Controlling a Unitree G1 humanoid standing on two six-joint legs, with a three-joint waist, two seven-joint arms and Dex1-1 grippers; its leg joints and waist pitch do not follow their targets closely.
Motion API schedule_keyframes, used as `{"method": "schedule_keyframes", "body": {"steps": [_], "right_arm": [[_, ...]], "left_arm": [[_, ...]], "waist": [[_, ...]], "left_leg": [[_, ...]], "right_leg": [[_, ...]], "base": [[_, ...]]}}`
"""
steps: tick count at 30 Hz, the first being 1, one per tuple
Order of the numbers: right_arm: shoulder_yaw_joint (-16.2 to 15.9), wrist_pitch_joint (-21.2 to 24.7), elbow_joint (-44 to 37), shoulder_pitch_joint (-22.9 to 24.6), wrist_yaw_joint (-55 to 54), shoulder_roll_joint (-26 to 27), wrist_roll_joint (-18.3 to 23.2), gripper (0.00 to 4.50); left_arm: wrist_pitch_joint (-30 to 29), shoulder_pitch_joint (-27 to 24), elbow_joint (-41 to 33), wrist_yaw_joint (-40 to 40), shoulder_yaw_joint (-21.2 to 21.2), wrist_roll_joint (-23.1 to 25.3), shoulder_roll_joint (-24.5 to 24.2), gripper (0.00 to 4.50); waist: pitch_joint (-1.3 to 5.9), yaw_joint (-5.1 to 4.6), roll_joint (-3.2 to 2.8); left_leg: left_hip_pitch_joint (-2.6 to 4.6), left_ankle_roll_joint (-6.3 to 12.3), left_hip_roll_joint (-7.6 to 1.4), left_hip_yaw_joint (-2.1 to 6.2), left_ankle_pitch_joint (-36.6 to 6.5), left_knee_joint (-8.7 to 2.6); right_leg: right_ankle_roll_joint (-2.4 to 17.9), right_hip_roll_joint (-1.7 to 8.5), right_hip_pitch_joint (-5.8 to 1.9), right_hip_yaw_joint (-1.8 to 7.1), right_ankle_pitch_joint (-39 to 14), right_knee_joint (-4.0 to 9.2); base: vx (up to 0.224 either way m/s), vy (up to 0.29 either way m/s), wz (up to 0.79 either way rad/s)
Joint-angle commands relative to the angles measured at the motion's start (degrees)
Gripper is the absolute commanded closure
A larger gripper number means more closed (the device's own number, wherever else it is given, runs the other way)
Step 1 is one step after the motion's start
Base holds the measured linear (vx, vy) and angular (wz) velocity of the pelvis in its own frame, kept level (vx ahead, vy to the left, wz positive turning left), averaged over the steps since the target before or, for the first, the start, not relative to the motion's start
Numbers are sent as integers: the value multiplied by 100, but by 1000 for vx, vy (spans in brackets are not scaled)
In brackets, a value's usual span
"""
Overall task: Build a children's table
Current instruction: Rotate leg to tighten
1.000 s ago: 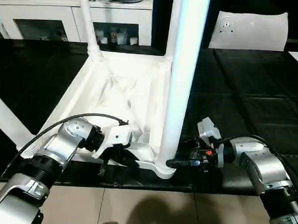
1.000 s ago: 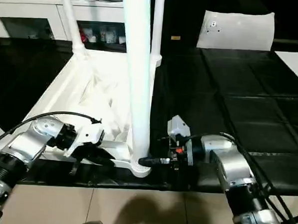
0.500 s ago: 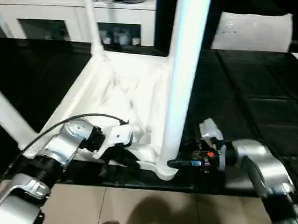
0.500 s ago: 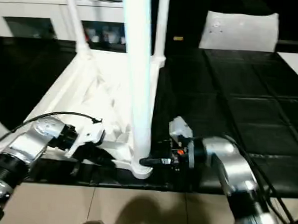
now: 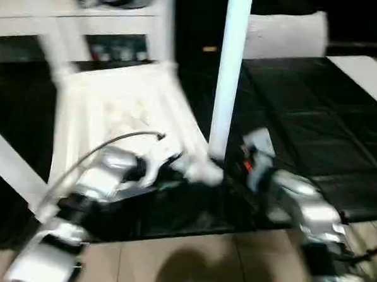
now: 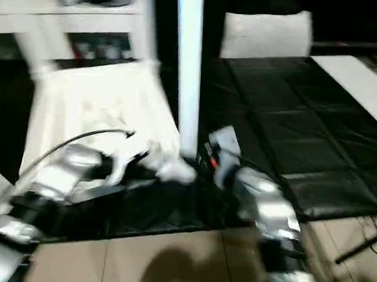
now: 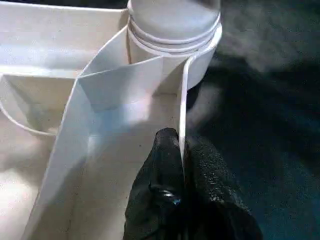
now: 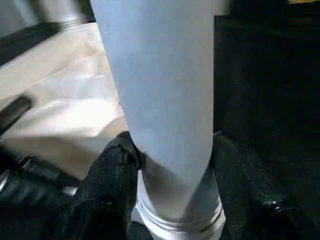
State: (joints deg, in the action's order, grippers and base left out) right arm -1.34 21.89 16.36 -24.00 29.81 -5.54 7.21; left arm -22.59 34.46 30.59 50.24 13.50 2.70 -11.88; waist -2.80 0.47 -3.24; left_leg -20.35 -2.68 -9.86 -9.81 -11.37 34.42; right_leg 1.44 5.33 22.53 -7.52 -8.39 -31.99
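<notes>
Left gripper (image 7: 182, 170): we are pinching the tabletop (image 7: 60, 65) rim beside its corner socket (image 7: 172, 42).
Right gripper (image 8: 172, 165): we are clasping the leg (image 8: 160, 85).

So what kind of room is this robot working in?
Probably an indoor test or demo room, furnished like a home. A large black-covered work table holds the upturned white plastic tabletop, a white glass-door cabinet stands behind it, and the floor is tiled beige.

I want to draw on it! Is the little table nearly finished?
Nearly. The tabletop lies upside down with legs standing in its corners. The left hand pinches its rim; the right hand grips the near leg. It's not yet flipped upright.
</notes>
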Motion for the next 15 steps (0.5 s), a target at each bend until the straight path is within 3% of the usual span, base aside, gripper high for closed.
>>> {"method": "schedule_keyframes", "body": {"steps": [1,2,3,6,9,12,15], "right_arm": [[-493,125,212,-47,27,436,72,259],[-432,61,317,-98,-222,534,-19,259],[-367,-15,387,-126,-424,594,-85,259],[-328,-179,369,-89,-478,588,-139,259],[-306,-485,88,193,-107,318,-63,190],[-166,-623,-24,320,161,176,119,168],[-92,-796,-184,445,566,-45,279,143]], "left_arm": [[43,252,-143,-239,51,-171,428,450],[-15,253,-168,-361,34,-142,513,450],[15,247,-198,-419,48,-104,557,450],[32,212,-268,-385,95,-66,568,450],[88,92,-412,-127,163,-139,428,450],[193,35,-437,82,214,-151,283,450],[354,-31,-448,378,267,-154,113,450]], "waist": [[357,29,3],[367,35,-20],[380,28,0],[402,53,1],[448,109,-16],[448,170,-35],[439,201,-55]], "left_leg": [[2,176,-254,195,-1846,-455],[6,211,-273,188,-1718,-458],[-24,227,-276,178,-1559,-455],[-49,343,-272,153,-1192,-431],[-69,532,-302,140,-692,-396],[-71,701,-309,132,-566,-383],[-49,674,-323,126,-721,-393]], "right_leg": [[439,400,-264,235,-2836,525],[568,403,-261,268,-2563,492],[698,409,-276,297,-2283,445],[867,420,-317,322,-1894,383],[1056,412,-332,344,-1141,280],[1146,414,-335,339,-956,260],[1151,409,-320,346,-1050,268]], "base": [[0,0,0],[0,0,0],[0,0,0],[0,0,0],[0,0,0],[0,0,0],[0,0,0]]}}
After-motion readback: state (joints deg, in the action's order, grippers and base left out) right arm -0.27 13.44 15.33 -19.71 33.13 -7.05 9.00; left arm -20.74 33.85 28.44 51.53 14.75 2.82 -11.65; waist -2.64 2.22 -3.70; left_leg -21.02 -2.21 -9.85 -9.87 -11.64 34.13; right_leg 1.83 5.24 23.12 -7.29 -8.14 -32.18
